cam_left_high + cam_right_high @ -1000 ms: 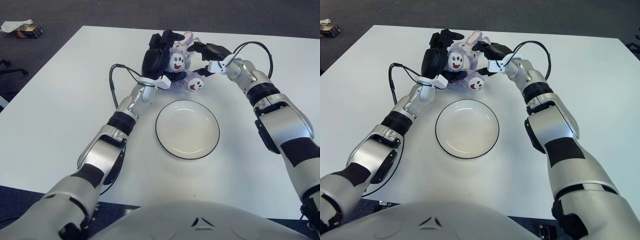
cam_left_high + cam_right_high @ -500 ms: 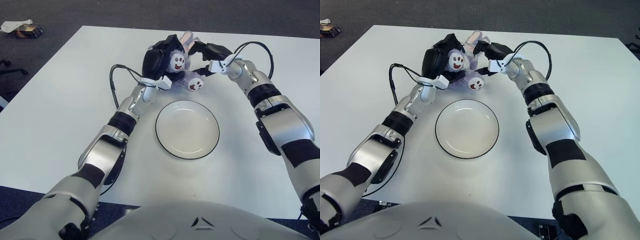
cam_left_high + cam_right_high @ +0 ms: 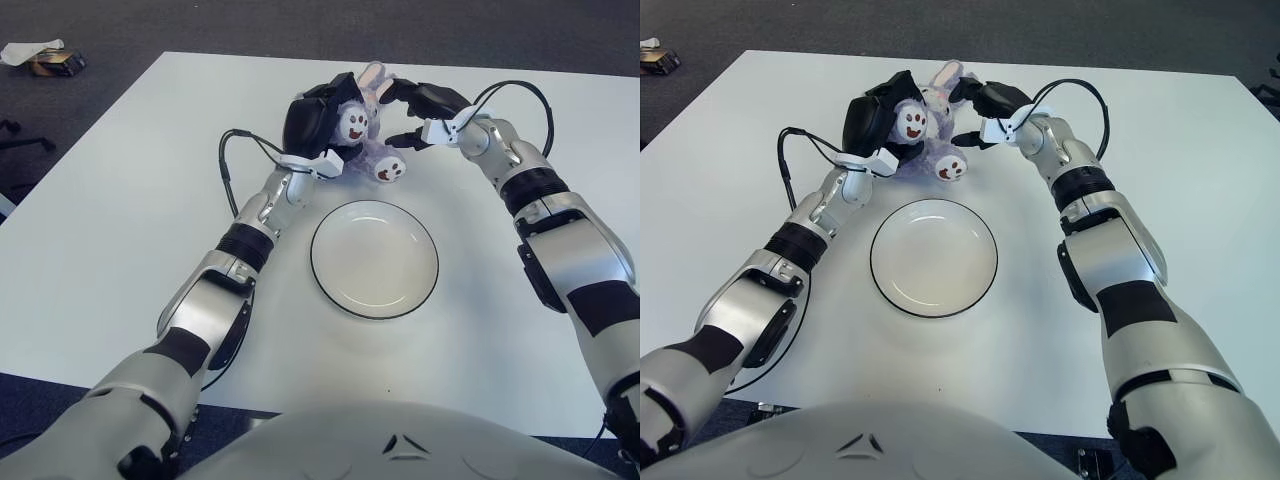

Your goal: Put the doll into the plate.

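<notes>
Nearest the robot, white plate [image 3: 374, 258] w/ dark rim sits on white table [image 3: 120, 240], nothing in it. Just beyond its far edge lies the doll [image 3: 365, 140], a pale purple plush bunny, feet toward plate. Left hand [image 3: 312, 122] has fingers curled round doll's left side. Right hand [image 3: 420, 103] is at doll's right, fingers bent, apart from it.

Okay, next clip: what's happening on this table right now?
The humanoid has both hands at a small purple plush doll on the far side of the white table. The left hand is closed against the doll's left side, while the right hand sits close at its right with fingers curved. The plate in front of the doll holds nothing.
</notes>
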Controlling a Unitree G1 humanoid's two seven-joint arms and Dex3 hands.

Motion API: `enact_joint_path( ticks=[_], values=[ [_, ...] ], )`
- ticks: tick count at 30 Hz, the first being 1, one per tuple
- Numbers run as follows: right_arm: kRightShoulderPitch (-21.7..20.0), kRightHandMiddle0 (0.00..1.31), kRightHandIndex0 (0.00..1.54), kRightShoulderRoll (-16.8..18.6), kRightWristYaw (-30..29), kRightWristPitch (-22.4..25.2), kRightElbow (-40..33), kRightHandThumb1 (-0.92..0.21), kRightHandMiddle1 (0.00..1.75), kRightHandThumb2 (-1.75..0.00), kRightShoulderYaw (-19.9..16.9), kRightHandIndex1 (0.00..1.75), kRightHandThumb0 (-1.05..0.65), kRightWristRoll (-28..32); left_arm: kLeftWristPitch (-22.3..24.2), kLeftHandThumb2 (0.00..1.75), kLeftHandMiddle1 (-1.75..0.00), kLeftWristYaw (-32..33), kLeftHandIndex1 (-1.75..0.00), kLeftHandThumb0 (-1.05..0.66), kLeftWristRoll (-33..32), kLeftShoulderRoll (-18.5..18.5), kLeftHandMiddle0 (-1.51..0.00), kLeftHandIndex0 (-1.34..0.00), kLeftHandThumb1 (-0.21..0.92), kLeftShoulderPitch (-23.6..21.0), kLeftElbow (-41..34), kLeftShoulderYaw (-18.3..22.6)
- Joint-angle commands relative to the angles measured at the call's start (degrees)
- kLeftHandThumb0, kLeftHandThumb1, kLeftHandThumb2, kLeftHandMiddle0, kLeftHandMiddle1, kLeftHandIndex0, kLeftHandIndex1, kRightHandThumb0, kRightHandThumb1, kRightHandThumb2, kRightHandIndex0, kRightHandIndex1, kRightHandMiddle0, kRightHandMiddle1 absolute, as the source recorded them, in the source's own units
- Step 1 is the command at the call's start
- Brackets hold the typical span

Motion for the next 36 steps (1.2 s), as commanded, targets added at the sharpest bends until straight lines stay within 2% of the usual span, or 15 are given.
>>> enact_joint_path(
  ticks=[1, 5, 13, 18, 25, 29, 36],
  values=[
    [0.7, 0.00, 0.13, -1.4, -1.5, 0.3, -1.0, -0.92, 0.83, -0.60, -0.5, 1.08, -0.72, -0.1, 1.3, 1.68, -1.74, 1.6, -1.74, 0.00, 1.0, 0.3, -0.83, -0.64, 0.00, 0.2, -0.5, -0.2],
    [0.7, 0.00, 0.14, -2.2, -2.4, 0.0, -1.5, -0.91, 0.90, -0.61, -1.0, 1.04, -0.70, 0.3, 1.9, 1.73, -1.74, 1.8, -1.73, 0.00, 0.5, 0.0, -0.86, -0.69, -0.05, 0.4, -0.3, 0.1],
    [1.4, 0.00, 0.17, -3.0, -3.3, 0.0, -3.8, -0.89, 0.99, -0.62, -2.8, 1.01, -0.68, 1.5, 0.6, 1.75, -1.75, -0.2, -1.72, 0.00, -2.7, -0.4, -0.87, -0.71, -0.07, 1.2, -0.4, 0.8],
    [1.6, 0.00, 0.20, -3.6, -4.8, 0.7, -5.2, -0.86, 1.06, -0.65, -4.0, 1.01, -0.68, 1.5, -4.2, 1.75, -1.75, -3.3, -1.74, 0.00, -7.4, -0.4, -0.87, -0.69, -0.06, 1.8, 0.3, 1.7],
    [1.4, 0.00, 0.21, -3.9, -5.0, 1.8, -5.8, -0.84, 1.13, -0.66, -5.1, 1.01, -0.68, 1.6, -11.8, 1.75, -1.63, -7.9, -1.75, 0.00, -11.9, 0.4, -0.96, -0.70, -0.10, 2.3, 2.0, 2.5],
    [1.2, 0.00, 0.22, -3.8, -4.8, 3.1, -6.0, -0.80, 1.16, -0.71, -5.9, 1.01, -0.67, 2.1, -18.5, 1.75, -1.59, -14.4, -1.75, 0.00, -17.5, 1.0, -0.98, -0.71, -0.12, 2.6, 3.6, 3.4],
    [0.9, 0.00, 0.23, -3.9, -3.9, 3.8, -6.4, -0.76, 1.18, -0.76, -6.6, 1.03, -0.65, 2.9, -24.0, 1.75, -1.56, -22.2, -1.75, 0.00, -23.3, 1.6, -1.00, -0.73, -0.13, 2.4, 5.8, 5.5]
  ],
)
